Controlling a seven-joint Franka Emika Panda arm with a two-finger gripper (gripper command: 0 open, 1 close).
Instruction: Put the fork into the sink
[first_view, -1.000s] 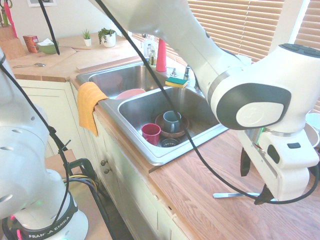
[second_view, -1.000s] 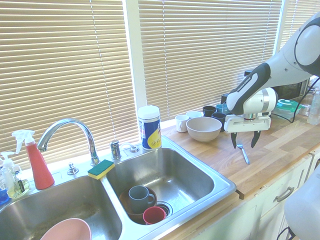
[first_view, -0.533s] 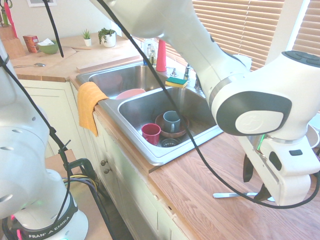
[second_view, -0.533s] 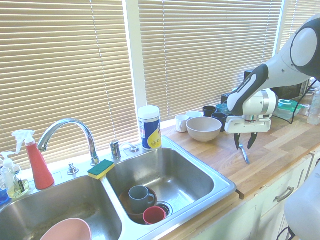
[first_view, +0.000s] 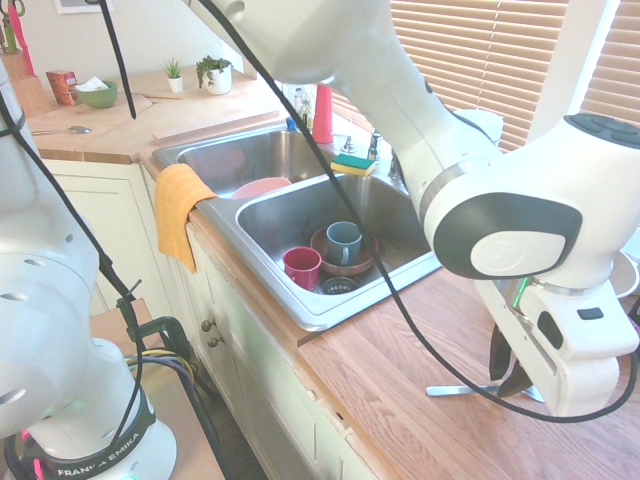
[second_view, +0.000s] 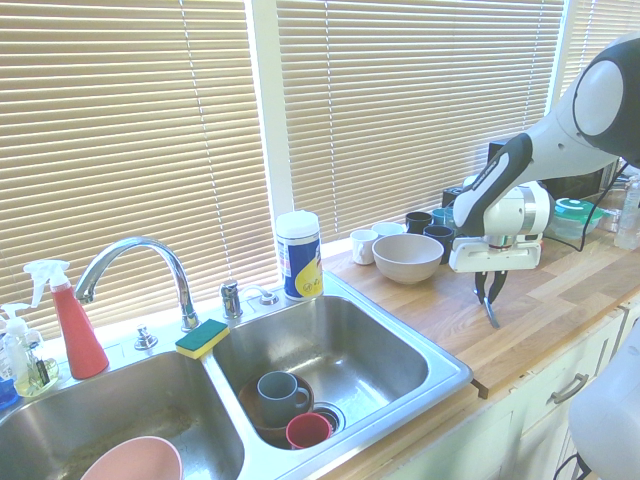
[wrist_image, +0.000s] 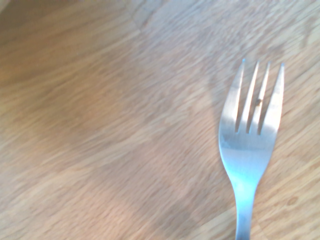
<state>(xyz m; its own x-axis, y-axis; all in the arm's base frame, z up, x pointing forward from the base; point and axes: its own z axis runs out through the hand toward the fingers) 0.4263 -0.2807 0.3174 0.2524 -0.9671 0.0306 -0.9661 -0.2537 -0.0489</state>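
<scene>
Tool (second_view: 489, 297) points down over the fork (wrist_image: 248, 145) lying flat on the wooden surface (first_view: 400, 390) beside the sink (second_view: 440, 368), fingers narrowed about its handle, firm pinch not confirmable; grasp step underway, next needs lift and carry to basin.

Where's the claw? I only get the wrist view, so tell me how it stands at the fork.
Observer: The claw points straight down, right at the fork, which lies flat on the counter.
Operator: Give me the sink's position.
Observer: The sink is set in the same counter, a stretch away from the fork.
Operator: List what's in the nearer basin.
Observer: A grey mug in a brown bowl, and a red cup beside them.
</scene>
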